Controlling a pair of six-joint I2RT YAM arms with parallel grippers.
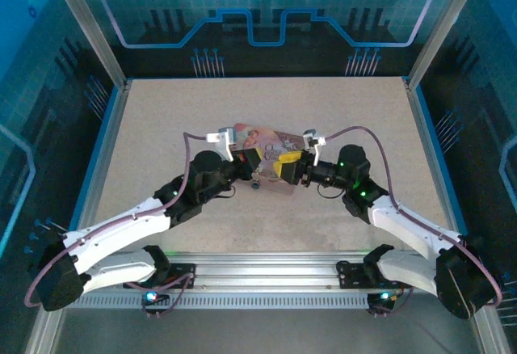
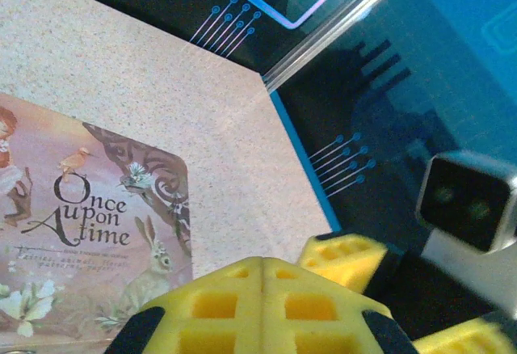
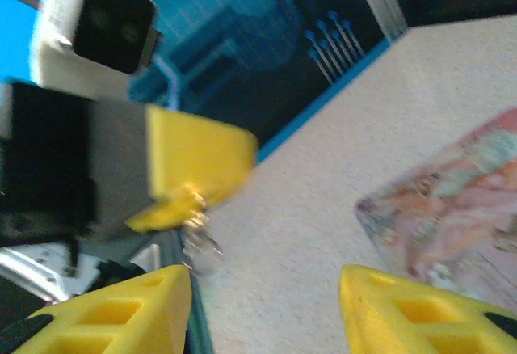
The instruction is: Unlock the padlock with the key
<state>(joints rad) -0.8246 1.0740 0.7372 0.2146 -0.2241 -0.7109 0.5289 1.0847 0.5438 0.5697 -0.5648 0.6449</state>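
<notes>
The key is hanging from the left claw [image 3: 179,207], which is pinching shut; the top view is showing the padlock as a grey speck by the pink tin [image 1: 266,138]. The right claw [image 3: 258,305] is gaping open.

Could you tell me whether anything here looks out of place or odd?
A small metal piece hangs from the tip of the left gripper, whose jaws are shut, rather than lying flat; it is blurred, but it is the key. Nothing else stands out.
</notes>
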